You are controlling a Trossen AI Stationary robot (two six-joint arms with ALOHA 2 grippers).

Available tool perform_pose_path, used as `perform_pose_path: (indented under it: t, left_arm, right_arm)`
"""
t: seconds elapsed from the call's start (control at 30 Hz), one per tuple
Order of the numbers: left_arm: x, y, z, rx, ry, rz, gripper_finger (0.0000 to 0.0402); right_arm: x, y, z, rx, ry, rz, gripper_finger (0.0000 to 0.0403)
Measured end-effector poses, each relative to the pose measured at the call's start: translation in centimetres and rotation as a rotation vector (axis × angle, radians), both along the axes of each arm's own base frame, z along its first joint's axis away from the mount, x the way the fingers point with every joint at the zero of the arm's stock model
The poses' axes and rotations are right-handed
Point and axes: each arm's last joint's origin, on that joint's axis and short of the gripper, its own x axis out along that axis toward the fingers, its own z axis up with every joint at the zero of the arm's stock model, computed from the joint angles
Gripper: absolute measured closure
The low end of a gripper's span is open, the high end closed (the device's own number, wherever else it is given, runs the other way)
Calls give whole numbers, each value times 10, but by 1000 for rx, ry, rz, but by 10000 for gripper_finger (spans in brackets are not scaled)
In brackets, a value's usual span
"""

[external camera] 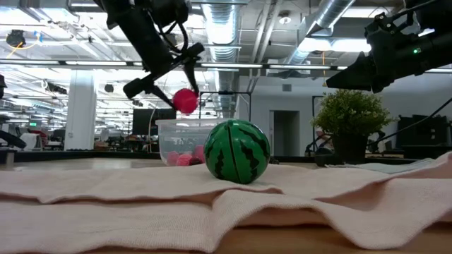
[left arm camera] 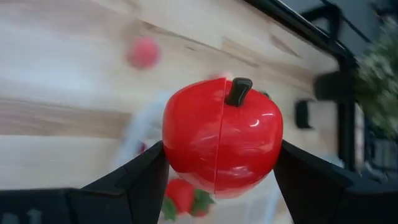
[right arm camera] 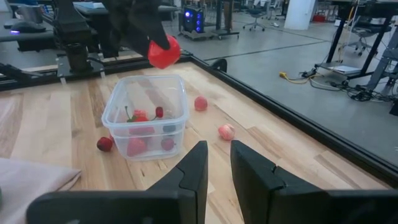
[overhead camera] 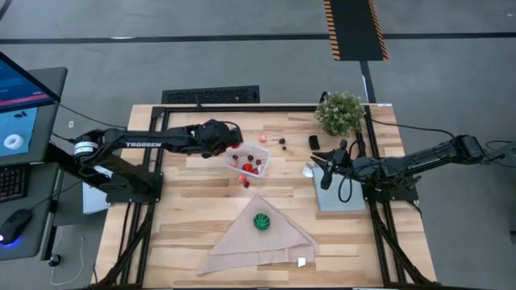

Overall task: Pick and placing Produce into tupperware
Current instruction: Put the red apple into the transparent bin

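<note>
- I see a red apple-like piece (left arm camera: pixel 222 144) with a dark stem, clamped between the two fingers of the left tool (left arm camera: pixel 221 171), fingers closed onto its sides.
- It hangs in the air above the tupperware (right arm camera: pixel 145 116), not touching it; same piece in the right wrist view (right arm camera: pixel 164 51) and the low view (external camera: pixel 186 101).
- Left arm reaches in from the desk's left edge, stretched out level, wrist angled down over the tub's left rim (overhead camera: pixel 216 137).
- Tupperware (overhead camera: pixel 248 159) sits upright near the desk's middle, open-topped; inside I count a strawberry-like piece (right arm camera: pixel 138 116), a small dark red bit (right arm camera: pixel 159 112) and pinkish pieces on the bottom (right arm camera: pixel 136 146).
- Loose produce on the desk (overhead camera: pixel 193 189): a dark red berry (right arm camera: pixel 104 144) just beside the tub, and two pink-red pieces (right arm camera: pixel 200 103) (right arm camera: pixel 226 131) on the far side of it, apart from it.
- Green striped ball (overhead camera: pixel 261 221) rests on the beige cloth (overhead camera: pixel 242 242), well apart from the tub, toward the front of the desk.
- Right tool (right arm camera: pixel 216 165) is parked over the grey panel (overhead camera: pixel 339 197) at the desk's right, fingers slightly apart, holding nothing.
- Potted plant (overhead camera: pixel 339 112) stands at the back right corner.
</note>
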Motion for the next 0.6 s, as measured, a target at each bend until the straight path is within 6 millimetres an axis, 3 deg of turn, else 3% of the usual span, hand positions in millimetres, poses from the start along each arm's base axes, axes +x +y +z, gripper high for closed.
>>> perform_pose_path:
  t: [0.27,0.6]
  left_arm:
    - [9,-17,0,-38,-30,-227,151]
    - [18,-20,-11,2,10,-223,94]
  right_arm:
    - [0,0,0,0,0,0,310]
    - [0,0,-1,-2,9,0,310]
